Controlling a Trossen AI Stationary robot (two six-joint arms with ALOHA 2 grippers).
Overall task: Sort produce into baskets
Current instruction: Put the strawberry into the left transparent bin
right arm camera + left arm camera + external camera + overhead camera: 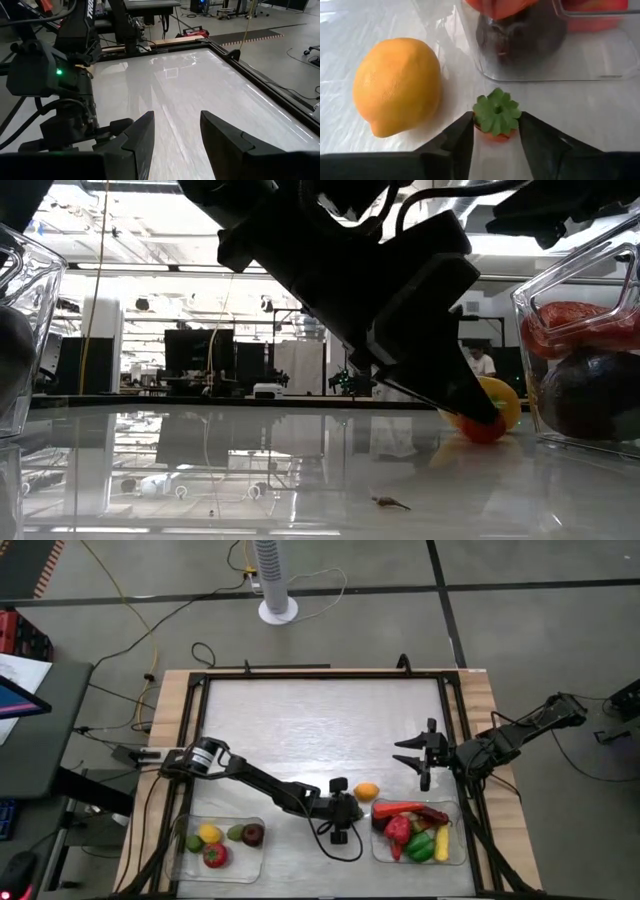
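Note:
My left gripper [358, 808] is low over the table near its front edge, between the two baskets. It is closing on a small red piece with a green leafy top [496, 116]. An orange-yellow lemon [367, 792] lies on the table just beside that piece, and it also shows in the left wrist view [397, 85]. The right clear basket [455, 855] holds red, green, yellow and dark produce. The left clear basket [250, 865] holds a few pieces. My right gripper [422, 755] is open and empty, above the table on the far side of the right basket. My left gripper is about to pinch the small red piece between its two fingers, at the sides of the piece just below the leafy top [480, 125]. The fingers slant down from the table's left. In the low view the piece [480, 428] rests on the table.
The right basket's clear wall [545, 65] stands close beyond the small red piece, with a dark piece behind it. A black frame runs round the table top [320, 675]. Bare table lies across the middle and far part [190, 85]. The low view shows the room behind.

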